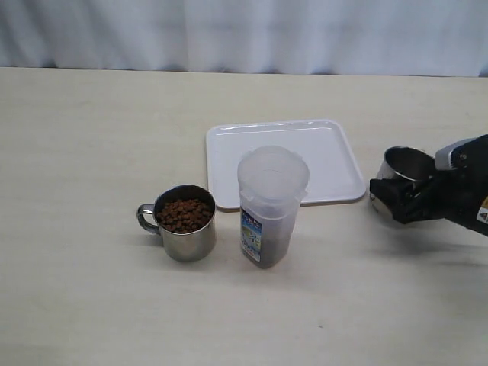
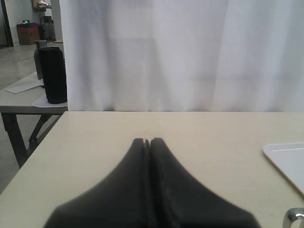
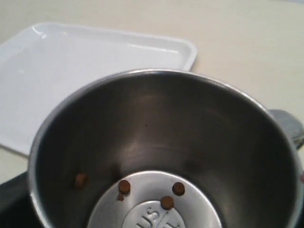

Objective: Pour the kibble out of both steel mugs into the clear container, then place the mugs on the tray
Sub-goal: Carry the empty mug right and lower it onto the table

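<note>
Right jaws: set wide and closed around the near-empty mug (image 1: 402, 162), which is held just right of the tray (image 1: 320, 152).
Left jaws: pressed shut, nothing held.
Full mug (image 1: 185, 223): stood on the surface just left of the clear container (image 1: 272, 204), nearer the left arm.

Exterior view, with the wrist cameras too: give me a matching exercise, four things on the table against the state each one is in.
Things:
1. left steel mug
2. right steel mug
3. clear container
4. tray

States:
A. white and bare
B. holds only a few pellets
C. full of kibble
D. partly filled, blue-and-white label

Pairs: 1-C; 2-B; 3-D; 4-A
</note>
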{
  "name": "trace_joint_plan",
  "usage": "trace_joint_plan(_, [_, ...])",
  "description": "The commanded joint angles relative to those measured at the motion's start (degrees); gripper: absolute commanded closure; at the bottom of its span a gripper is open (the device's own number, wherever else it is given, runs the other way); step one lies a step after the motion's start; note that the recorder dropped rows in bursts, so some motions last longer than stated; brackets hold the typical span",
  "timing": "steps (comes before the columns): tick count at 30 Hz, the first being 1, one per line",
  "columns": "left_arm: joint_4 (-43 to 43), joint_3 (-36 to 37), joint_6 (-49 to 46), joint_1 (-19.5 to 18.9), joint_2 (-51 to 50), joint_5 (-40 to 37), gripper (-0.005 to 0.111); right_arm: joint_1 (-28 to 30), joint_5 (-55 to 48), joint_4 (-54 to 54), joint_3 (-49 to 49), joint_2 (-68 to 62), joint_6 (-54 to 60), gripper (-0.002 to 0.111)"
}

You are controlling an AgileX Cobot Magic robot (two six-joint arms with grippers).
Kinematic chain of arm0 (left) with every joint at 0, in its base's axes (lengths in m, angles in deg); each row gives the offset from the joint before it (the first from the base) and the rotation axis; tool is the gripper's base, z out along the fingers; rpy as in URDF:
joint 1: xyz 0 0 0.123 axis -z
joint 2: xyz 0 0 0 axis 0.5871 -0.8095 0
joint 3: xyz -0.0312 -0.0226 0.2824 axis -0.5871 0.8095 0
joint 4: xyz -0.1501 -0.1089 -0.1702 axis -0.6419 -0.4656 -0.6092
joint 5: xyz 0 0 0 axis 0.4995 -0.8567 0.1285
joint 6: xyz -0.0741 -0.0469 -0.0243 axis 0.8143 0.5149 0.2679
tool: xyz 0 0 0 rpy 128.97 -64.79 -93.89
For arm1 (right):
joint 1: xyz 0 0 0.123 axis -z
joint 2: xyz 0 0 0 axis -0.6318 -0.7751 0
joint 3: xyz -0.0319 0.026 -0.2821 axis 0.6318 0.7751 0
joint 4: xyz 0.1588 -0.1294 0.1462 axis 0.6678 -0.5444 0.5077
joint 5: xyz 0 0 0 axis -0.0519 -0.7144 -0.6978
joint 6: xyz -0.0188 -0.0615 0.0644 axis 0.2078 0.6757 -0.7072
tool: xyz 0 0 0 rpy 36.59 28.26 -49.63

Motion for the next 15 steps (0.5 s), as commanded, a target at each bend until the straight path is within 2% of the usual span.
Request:
trace_joint_plan(1, [-0.19, 0.13, 0.13, 0.46, 0.03, 0.32, 0.107, 0.08, 2.89, -1.62, -0.96, -3.4, 5.2, 0.099])
trace_joint_plan(4, [-0.19, 0.13, 0.13, 0.46, 0.03, 0.32, 0.107, 0.08, 3.0, -4.24, -0.96, -3.44, 6.87, 0.083])
trace_joint_plan(9, [-0.19, 0.13, 0.13, 0.46, 0.03, 0.32, 0.107, 0.2, 1.76, -4.1, -0.12, -1.57, 6.86, 0.042])
trace_joint_plan(11, [-0.19, 0.13, 0.13, 0.46, 0.03, 0.32, 0.107, 0.2, 0.83, -2.77, 0.97, 0.43, 6.64, 0.03])
trace_joint_plan(13, [-0.19, 0.13, 0.13, 0.46, 0.03, 0.32, 0.107, 0.2, -0.14, -1.49, 2.26, 3.52, 6.74, 0.025])
trace_joint_plan(15, [-0.19, 0.13, 0.13, 0.46, 0.03, 0.32, 0.107, 0.2, -0.84, -1.48, 3.76, 7.0, 6.74, 0.024])
